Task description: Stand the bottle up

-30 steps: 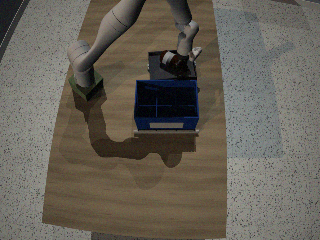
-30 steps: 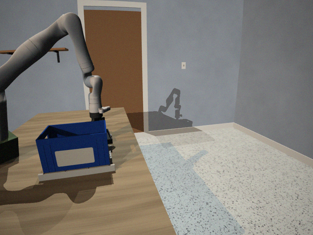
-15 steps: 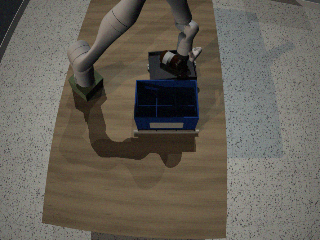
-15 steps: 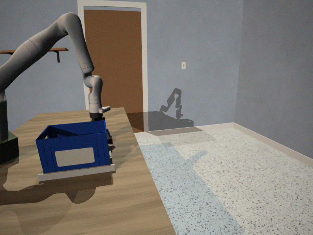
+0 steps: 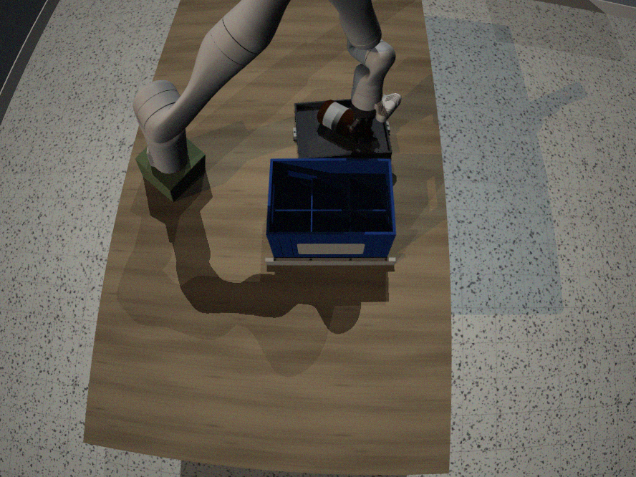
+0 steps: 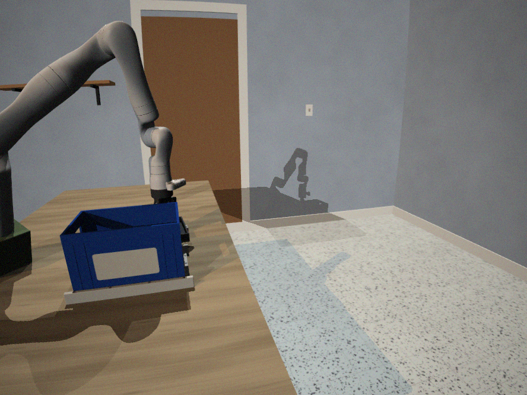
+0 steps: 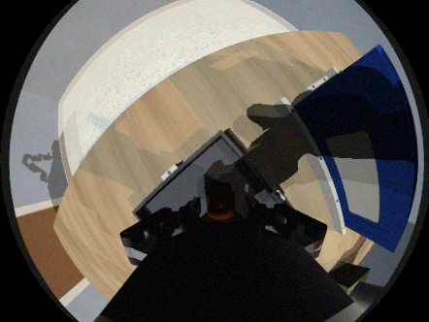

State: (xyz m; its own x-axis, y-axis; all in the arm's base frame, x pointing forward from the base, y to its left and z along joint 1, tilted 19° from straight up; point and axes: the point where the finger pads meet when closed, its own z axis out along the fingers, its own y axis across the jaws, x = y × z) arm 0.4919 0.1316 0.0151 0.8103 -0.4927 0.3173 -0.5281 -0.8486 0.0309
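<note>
Can see a brown bottle on its side in the black tray, just beside the blue crate on the bench. Down near the bottle's neck end with the gripper, fingers apart, clamped on nothing.
</note>
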